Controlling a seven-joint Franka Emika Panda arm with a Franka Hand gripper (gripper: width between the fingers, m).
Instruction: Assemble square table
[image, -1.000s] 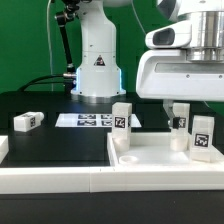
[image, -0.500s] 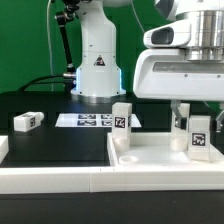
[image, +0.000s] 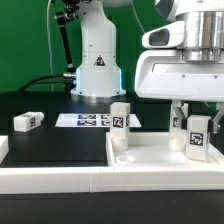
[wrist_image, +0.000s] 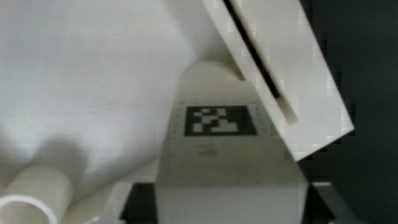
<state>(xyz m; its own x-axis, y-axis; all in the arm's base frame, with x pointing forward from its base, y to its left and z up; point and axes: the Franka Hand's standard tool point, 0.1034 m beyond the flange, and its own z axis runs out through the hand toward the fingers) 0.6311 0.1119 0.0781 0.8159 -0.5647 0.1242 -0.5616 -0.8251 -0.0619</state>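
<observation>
Step in hand: as I judge it, I am seating a leg block into the tabletop's corner on the exterior view's right.
Gripper: the gripper (image: 196, 122) is partly closed, its jaws pinching the upper sides of the held leg block (image: 198, 137). In the wrist view the same block (wrist_image: 221, 150) runs straight out between the jaws.
Held leg block: it is upright with its tag facing the exterior camera. Its foot is at or just above the tray floor, and I cannot tell whether it touches.
Doing it well: I would hold the block vertical and line its foot up over the corner seat before lowering. I would then press straight down and twist only once it sits true. A sideways shove against the rim would likely slide the tray.
Release: I would open only once the block stands unaided.
Tabletop: the tabletop (image: 150, 152) lies flat on the black table (image: 60, 145), toward the exterior view's right. It is a white, smooth plastic square tray with a raised rim.
Other legs: the second leg block (image: 121, 127) stands upright at the tray's corner on the exterior view's left. The third leg block (image: 27, 121) lies on its side, well apart from the tray, to the left of the marker board (image: 85, 120).
Unsure: the corner seat itself is hidden.
</observation>
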